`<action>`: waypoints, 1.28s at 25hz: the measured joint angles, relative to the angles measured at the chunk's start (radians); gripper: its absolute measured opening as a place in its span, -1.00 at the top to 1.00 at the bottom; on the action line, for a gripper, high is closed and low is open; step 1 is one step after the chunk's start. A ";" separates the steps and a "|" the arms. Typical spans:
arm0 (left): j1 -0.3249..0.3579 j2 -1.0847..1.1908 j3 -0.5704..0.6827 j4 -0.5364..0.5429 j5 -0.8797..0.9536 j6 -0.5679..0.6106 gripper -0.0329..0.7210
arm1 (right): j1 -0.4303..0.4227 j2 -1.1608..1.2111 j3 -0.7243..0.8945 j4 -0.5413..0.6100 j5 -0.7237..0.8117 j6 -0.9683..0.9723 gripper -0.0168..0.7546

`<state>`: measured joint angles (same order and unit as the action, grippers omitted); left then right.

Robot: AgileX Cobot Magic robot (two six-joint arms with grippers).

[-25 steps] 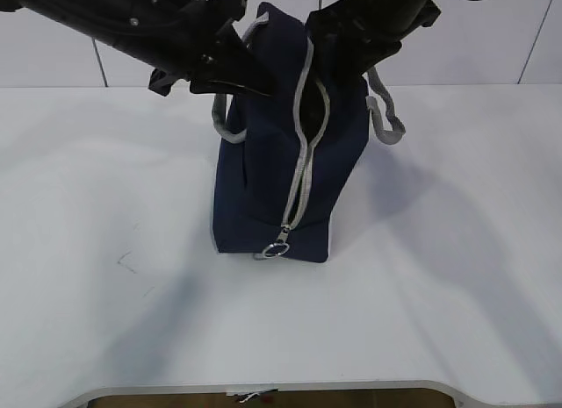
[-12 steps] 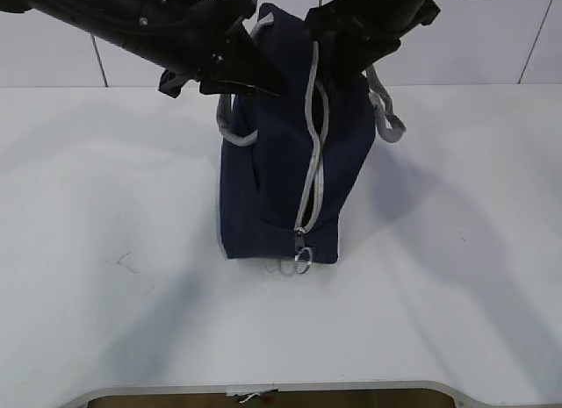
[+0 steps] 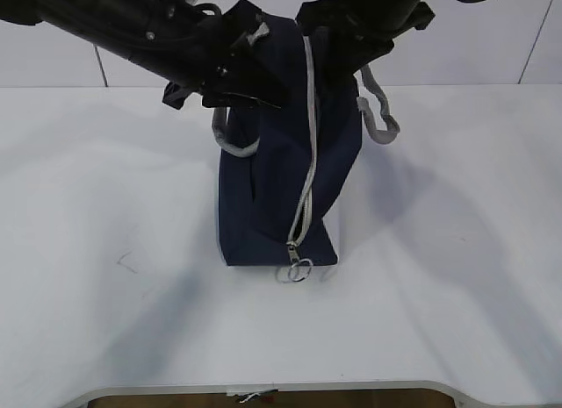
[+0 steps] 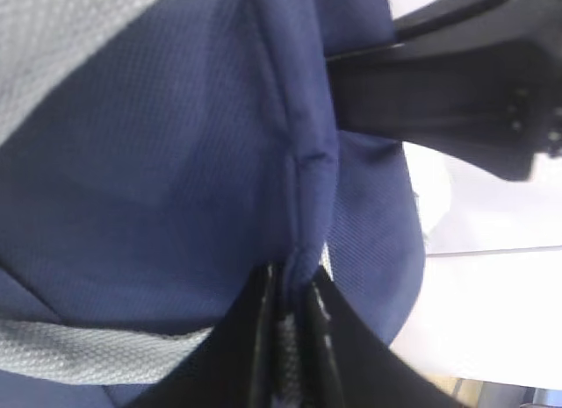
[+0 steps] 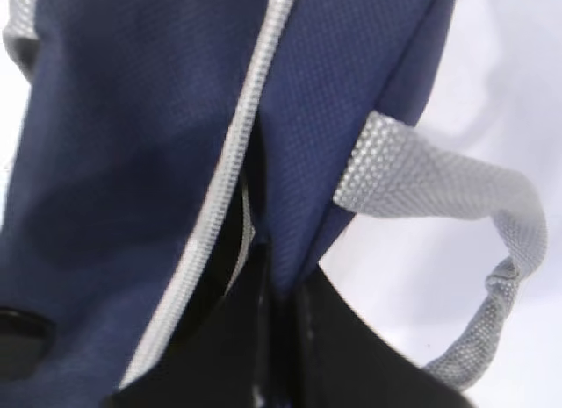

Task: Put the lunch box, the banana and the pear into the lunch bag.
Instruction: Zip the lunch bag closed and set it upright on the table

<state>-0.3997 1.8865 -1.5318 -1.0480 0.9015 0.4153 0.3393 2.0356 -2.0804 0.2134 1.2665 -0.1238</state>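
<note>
The lunch bag (image 3: pixel 285 175) stands upright on the white table (image 3: pixel 457 276), near the middle and toward the far side. Bare tabletop lies on its left, right and front, and the table's front edge is well apart from the bag. A white wall runs close behind.

The grey zipper (image 3: pixel 307 153) runs down the bag's near face to a ring pull (image 3: pixel 299 269) at the base. The zipper gapes a little near the top. One grey handle (image 3: pixel 235 138) hangs on the left, another (image 3: pixel 378 114) on the right.

The left gripper (image 4: pixel 290 338) comes in from the upper left and is clenched on a navy fabric seam at the bag's top edge; the wrist view shows the fabric pinched between its fingers (image 4: pixel 250 347). The right gripper (image 5: pixel 279 338) comes in from the upper right and likewise pinches the fabric edge just beside the zipper opening.
</note>
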 joint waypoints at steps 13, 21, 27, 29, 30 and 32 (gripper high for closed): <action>0.009 -0.002 0.000 0.001 0.054 0.000 0.02 | 0.000 -0.042 -0.002 0.024 -0.006 0.020 -0.01; 0.094 -0.064 0.000 0.085 0.187 -0.027 0.00 | 0.000 -0.131 -0.002 0.035 -0.006 0.024 -0.02; 0.134 -0.115 0.000 0.120 0.286 -0.036 0.01 | 0.000 -0.202 -0.002 0.062 -0.006 0.024 -0.02; 0.134 -0.131 0.000 0.125 0.291 -0.036 0.01 | 0.000 -0.218 -0.002 0.069 -0.006 0.024 -0.02; 0.134 -0.135 0.000 0.126 0.293 -0.036 0.01 | 0.000 -0.225 -0.002 0.074 -0.006 0.024 -0.02; 0.134 -0.147 0.000 0.133 0.295 -0.036 0.01 | 0.000 -0.239 -0.002 0.077 -0.006 0.024 -0.02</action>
<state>-0.2656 1.7399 -1.5318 -0.9151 1.1960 0.3798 0.3393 1.7964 -2.0825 0.2907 1.2607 -0.0995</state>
